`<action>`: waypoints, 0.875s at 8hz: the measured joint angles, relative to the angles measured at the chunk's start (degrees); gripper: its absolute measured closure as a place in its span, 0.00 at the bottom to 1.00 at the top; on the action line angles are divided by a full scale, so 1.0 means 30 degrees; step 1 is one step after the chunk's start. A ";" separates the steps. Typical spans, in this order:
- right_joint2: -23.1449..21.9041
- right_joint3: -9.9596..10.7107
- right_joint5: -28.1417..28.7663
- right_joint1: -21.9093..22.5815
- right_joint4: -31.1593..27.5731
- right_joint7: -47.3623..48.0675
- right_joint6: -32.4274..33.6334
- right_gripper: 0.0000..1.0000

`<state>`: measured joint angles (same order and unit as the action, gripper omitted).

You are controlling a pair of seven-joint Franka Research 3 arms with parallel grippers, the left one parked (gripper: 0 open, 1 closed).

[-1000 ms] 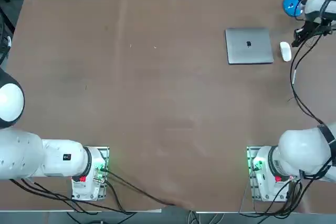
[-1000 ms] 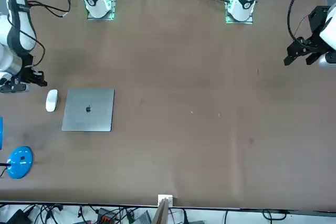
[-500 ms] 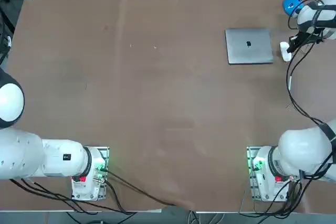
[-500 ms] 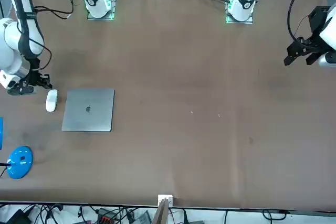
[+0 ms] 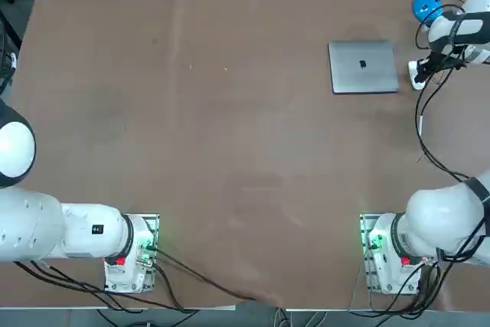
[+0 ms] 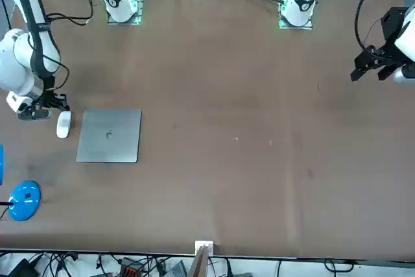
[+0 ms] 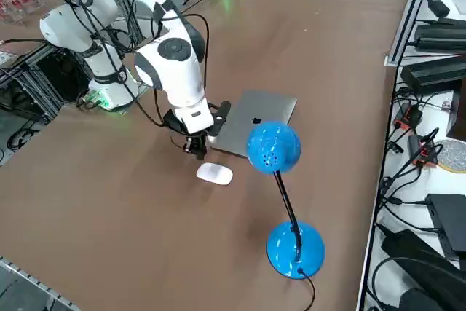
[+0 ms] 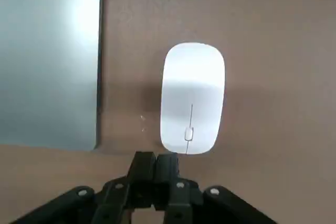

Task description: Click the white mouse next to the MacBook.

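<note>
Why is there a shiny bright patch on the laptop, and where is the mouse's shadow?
Right wrist view: room light glares off the MacBook lid; a soft shadow band crosses the white mouse beneath the shut right gripper. Top view: lid looks evenly grey.

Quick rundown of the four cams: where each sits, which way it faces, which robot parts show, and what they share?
Top: overhead, looking down; both bases at the bottom, right gripper by the white mouse.
Front: across the table, facing the robot; right arm at left, beside the MacBook.
Right side: raised, looking diagonally; right arm, blue lamp.
Right wrist: on the arm; shut fingers.
All four share mouse and MacBook.
</note>
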<state>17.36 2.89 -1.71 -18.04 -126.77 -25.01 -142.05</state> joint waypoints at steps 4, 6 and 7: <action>0.1124 -0.0003 -0.0009 -0.0001 0.0004 -0.0004 -0.1358 0.99; 0.1153 -0.0003 -0.0009 -0.0002 -0.0001 -0.0005 -0.1452 0.99; 0.1167 -0.0003 -0.0009 -0.0002 -0.0005 -0.0005 -0.1534 0.99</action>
<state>20.86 2.88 -1.74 -18.05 -126.79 -25.03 -146.65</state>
